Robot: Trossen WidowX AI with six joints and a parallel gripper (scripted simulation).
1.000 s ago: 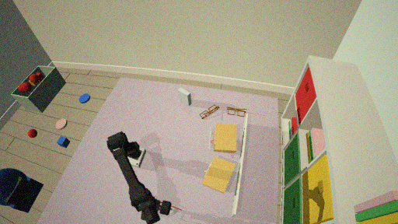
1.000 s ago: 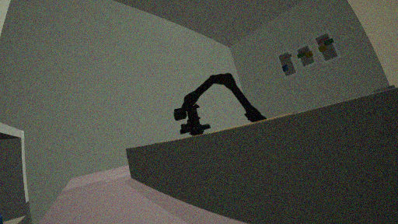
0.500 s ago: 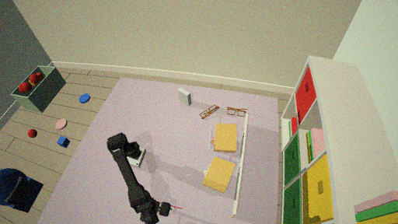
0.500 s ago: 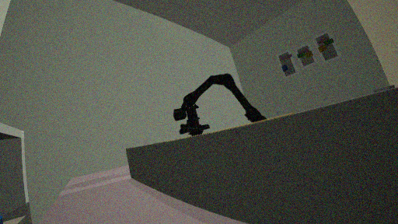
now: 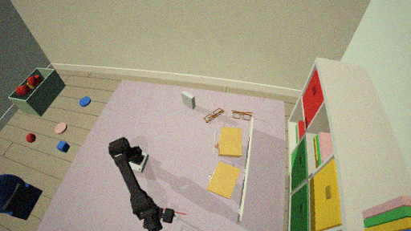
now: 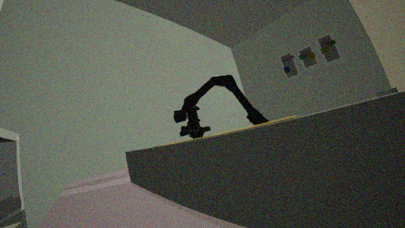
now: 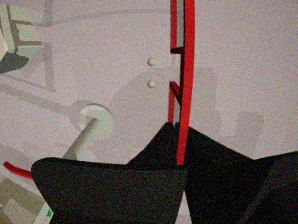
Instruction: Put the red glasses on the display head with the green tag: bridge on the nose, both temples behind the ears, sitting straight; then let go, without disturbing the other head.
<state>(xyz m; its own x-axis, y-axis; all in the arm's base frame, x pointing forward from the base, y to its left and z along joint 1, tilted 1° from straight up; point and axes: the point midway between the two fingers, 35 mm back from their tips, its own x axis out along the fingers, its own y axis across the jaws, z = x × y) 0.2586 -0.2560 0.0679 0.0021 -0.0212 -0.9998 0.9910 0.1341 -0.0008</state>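
Note:
Red glasses (image 7: 188,60) (image 5: 180,212) are held by one end of their front. The rim runs up the wrist view, with two pale nose pads left of the bridge. My gripper (image 7: 172,128) (image 5: 172,215) (image 6: 196,137) is shut on them, above the rug. A curved red piece (image 7: 18,171), apparently a temple, shows beyond the left finger. A green tag (image 7: 49,213) shows at the lower left of the wrist view, beside a brownish shape partly hidden by the finger. Which head bears it is unclear in the top view, and neither head's face can be made out.
A pale post (image 7: 80,139) on a round base (image 7: 106,120) stands left of the fingers. Two orange blocks (image 5: 230,141) (image 5: 225,180) stand near a white rail (image 5: 246,168). Two brown glasses (image 5: 213,115) (image 5: 242,115) and a grey block (image 5: 188,100) are farther back.

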